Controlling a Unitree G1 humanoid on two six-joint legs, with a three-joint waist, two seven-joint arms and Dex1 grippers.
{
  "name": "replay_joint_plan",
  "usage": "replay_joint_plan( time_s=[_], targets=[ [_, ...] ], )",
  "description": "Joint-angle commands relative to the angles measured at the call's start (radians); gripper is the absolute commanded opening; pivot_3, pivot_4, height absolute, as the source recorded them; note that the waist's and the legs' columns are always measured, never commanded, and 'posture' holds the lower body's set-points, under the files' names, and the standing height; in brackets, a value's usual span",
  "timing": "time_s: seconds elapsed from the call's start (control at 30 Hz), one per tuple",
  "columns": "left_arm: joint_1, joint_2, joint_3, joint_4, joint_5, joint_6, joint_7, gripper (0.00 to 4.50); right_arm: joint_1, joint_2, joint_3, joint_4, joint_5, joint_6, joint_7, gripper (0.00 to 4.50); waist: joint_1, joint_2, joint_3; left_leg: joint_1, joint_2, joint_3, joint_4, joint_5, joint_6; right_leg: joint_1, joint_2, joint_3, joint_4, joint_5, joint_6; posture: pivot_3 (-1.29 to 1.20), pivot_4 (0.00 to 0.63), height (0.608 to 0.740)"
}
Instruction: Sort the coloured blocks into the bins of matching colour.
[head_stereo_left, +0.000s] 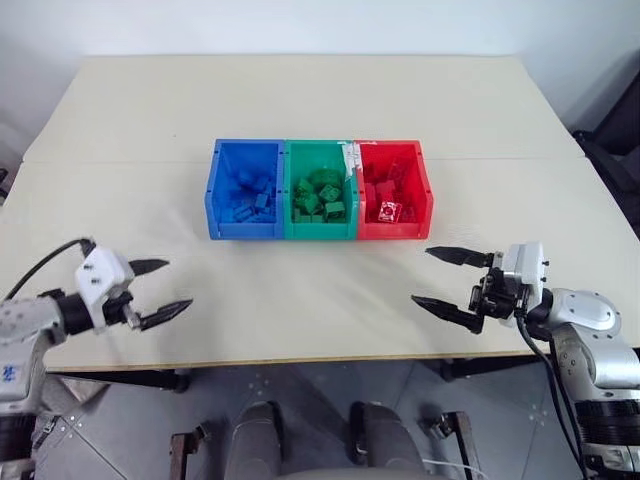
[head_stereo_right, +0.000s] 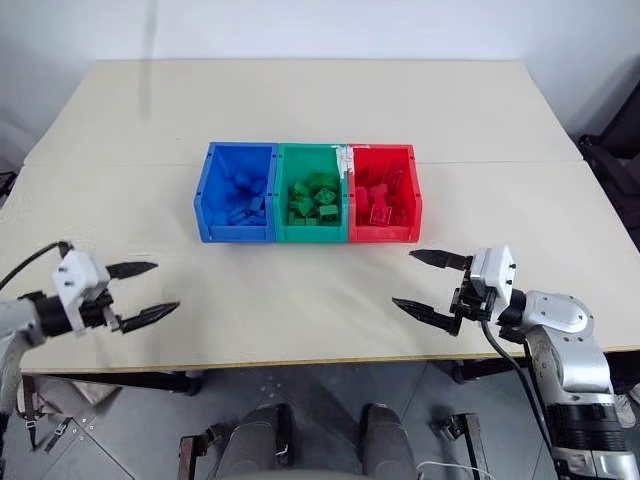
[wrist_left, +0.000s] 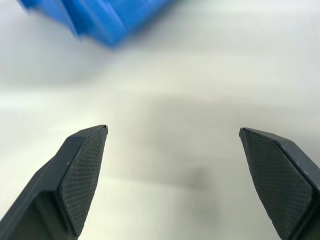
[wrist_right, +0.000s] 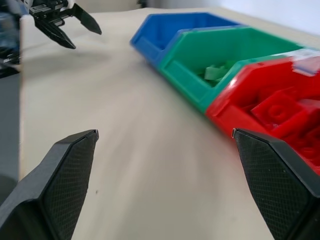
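Three joined bins stand in a row mid-table: blue bin (head_stereo_left: 246, 231), green bin (head_stereo_left: 320, 230), red bin (head_stereo_left: 395, 229). Blue blocks (head_stereo_left: 252, 196) lie in the blue one, green blocks (head_stereo_left: 320, 196) in the green, red blocks (head_stereo_left: 387, 192) in the red. My left gripper (head_stereo_left: 168, 290) hovers open and empty near the table's front left, well short of the blue bin (wrist_left: 105, 20). My right gripper (head_stereo_left: 442, 278) is open and empty at the front right, in front of the red bin (wrist_right: 260, 107). The right wrist view also catches the left gripper (wrist_right: 80, 31) across the table.
The beige table (head_stereo_left: 320, 100) stretches well behind the bins, with bare surface in front of them between the two grippers. Its front edge (head_stereo_left: 300, 358) runs just below both grippers. Dark furniture (head_stereo_left: 615, 150) stands off the right side.
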Motion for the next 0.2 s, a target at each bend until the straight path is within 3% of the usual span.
replay_joint_plan(
  time_s=[0.03, 0.2],
  targets=[
    [0.029, -0.036, 0.049, -0.081, -0.02, -0.04, 0.049, 4.48, -0.022, -0.013, -0.012, 0.041, -0.003, -0.041, 0.035, 4.5, -0.002, 0.0, 0.0, 0.0, 0.0, 0.0, 0.0, 0.0, 0.0, 0.0, 0.0, 0.0, 0.0, 0.0, -0.001, 0.0, 0.15, 0.74],
    [0.045, -0.086, 0.03, -0.128, -0.018, -0.016, 0.099, 4.48, -0.034, -0.012, -0.031, 0.079, -0.017, -0.062, 0.022, 4.5, -0.007, 0.0, 0.0, 0.0, 0.001, 0.001, 0.0, 0.0, 0.0, -0.001, 0.0, 0.0, 0.001, 0.001, -0.001, 0.0, 0.15, 0.74]
  ],
)
